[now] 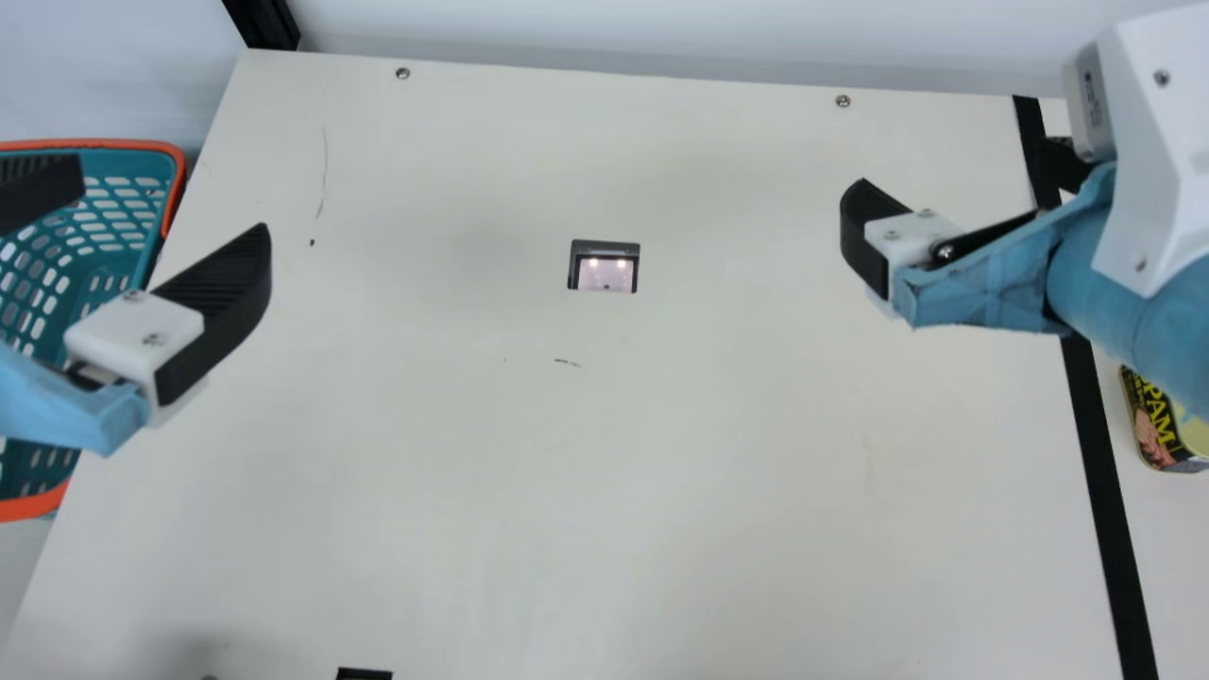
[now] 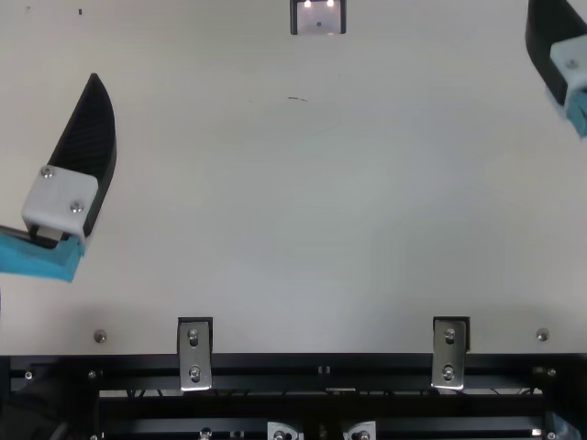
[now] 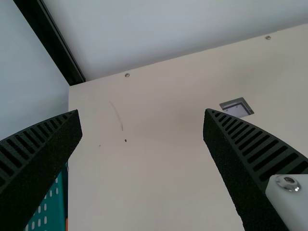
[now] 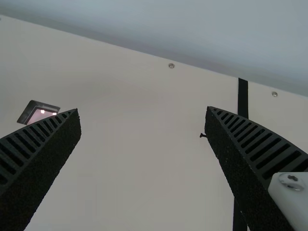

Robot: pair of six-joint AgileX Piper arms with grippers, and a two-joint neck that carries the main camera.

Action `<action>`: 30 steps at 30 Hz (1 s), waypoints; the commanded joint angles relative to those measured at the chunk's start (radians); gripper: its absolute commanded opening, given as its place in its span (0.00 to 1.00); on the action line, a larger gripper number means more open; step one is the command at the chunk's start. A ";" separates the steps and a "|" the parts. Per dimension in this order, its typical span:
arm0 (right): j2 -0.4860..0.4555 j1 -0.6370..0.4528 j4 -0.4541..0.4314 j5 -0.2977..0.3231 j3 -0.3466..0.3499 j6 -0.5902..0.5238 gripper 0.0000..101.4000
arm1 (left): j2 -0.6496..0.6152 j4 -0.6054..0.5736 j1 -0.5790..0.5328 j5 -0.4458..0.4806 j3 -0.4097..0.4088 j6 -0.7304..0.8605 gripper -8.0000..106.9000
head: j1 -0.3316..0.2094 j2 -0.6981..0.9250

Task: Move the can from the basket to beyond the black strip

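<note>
The can [image 1: 1160,427] stands at the far right of the main view, on the outer side of the black strip [image 1: 1100,472], partly hidden by my right arm. My left gripper [image 1: 172,203] is open above the table's left edge, partly over the teal basket [image 1: 178,175] with its orange rim. My right gripper [image 1: 954,168] hangs open on the right, near the strip and farther back than the can. In its wrist view my left gripper [image 3: 143,115] has nothing between its fingers; likewise my right gripper [image 4: 143,111], with the strip [image 4: 243,98] beyond one finger.
A small recessed fixture [image 1: 604,266] is set in the middle of the cream table [image 1: 661,453]. A pale wall [image 1: 661,28] runs along the back edge. Metal brackets [image 2: 194,353] and a black frame [image 2: 321,371] line the front edge in the top view.
</note>
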 commanded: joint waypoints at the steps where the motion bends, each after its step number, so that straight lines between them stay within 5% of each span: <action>1: -0.024 -0.004 0.008 -0.007 0.025 -0.003 1.00 | -0.020 -0.006 -0.005 0.003 0.012 -0.004 0.85 | -0.003 0.015; 30: -0.419 -0.024 0.102 -0.094 0.388 -0.018 1.00 | -0.333 -0.147 0.011 0.104 0.227 0.049 0.85 | -0.003 0.015</action>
